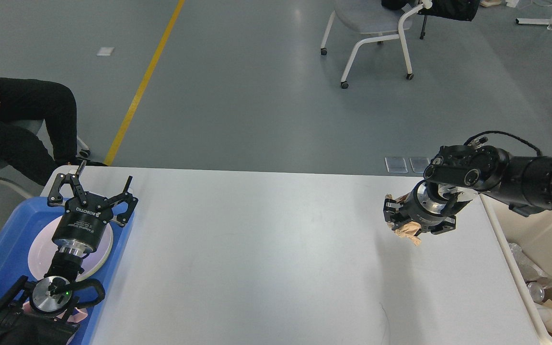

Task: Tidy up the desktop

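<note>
Partly hidden in the right tool point(403, 221), crumpled brown paper point(409, 235).

Black arms, silver wrist rings, white lettering on left gripper point(95, 189).

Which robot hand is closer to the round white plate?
Left. The left gripper is held open and level well above the round white plate in the blue plastic tray; the right gripper is far across the desktop.

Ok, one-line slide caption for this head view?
Right gripper clutches crumpled brown paper above the desktop; left gripper open over the blue tray.
</note>
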Robot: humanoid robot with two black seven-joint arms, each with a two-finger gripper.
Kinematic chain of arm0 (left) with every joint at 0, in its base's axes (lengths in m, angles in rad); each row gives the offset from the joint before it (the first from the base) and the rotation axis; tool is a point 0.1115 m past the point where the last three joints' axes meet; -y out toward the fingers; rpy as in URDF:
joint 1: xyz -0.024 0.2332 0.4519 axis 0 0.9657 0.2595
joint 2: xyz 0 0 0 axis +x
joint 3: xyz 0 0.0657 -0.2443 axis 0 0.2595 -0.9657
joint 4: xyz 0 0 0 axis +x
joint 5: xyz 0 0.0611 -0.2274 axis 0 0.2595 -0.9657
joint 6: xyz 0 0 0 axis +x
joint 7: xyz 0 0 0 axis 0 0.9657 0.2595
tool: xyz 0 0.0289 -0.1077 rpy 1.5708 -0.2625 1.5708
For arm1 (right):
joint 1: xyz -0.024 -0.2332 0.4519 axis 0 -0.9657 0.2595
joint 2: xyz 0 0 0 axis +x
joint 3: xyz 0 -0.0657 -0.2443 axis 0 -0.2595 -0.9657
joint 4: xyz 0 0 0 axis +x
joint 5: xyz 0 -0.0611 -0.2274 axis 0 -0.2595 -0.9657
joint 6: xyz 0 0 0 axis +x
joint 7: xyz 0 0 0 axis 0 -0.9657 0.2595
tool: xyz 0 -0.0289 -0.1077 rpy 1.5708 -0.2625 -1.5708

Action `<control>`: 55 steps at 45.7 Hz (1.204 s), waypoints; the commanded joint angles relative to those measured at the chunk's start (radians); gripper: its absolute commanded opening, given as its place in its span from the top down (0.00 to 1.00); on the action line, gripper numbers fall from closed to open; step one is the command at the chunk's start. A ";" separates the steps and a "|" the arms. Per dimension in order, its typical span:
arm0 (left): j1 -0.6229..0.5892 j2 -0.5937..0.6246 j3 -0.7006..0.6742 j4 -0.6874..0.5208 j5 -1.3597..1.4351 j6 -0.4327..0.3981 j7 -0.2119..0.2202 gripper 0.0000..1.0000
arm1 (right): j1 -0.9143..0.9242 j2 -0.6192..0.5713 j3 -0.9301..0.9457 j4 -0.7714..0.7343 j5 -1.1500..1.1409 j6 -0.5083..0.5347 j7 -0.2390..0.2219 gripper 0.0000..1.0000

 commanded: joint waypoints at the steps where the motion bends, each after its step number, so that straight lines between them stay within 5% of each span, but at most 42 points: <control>1: 0.000 0.000 0.000 0.000 -0.001 0.000 0.000 0.04 | 0.150 -0.069 -0.049 0.130 0.002 0.082 0.000 1.00; 12: 0.000 0.000 0.000 0.000 -0.001 0.000 0.000 0.04 | 0.519 -0.161 -0.226 0.407 0.058 0.204 0.026 1.00; 23: 0.002 0.000 0.000 0.000 0.000 0.000 0.000 0.04 | 0.910 -0.178 -0.434 0.620 0.132 0.345 0.188 1.00; 29: 0.000 0.001 0.000 0.000 -0.001 0.000 0.000 0.04 | 1.058 -0.122 -0.509 0.716 0.146 0.349 0.204 1.00; 37: 0.000 0.001 0.000 0.000 -0.001 0.000 0.000 0.04 | 1.104 -0.079 -0.615 0.714 0.243 0.345 0.214 1.00; 45: 0.002 0.000 0.000 0.000 -0.001 0.000 -0.001 0.04 | 1.115 -0.035 -0.717 0.710 0.249 0.341 0.314 1.00; 55: 0.000 0.001 0.000 0.000 -0.001 0.000 -0.002 0.04 | 1.112 -0.092 -0.724 0.705 0.247 0.333 0.313 1.00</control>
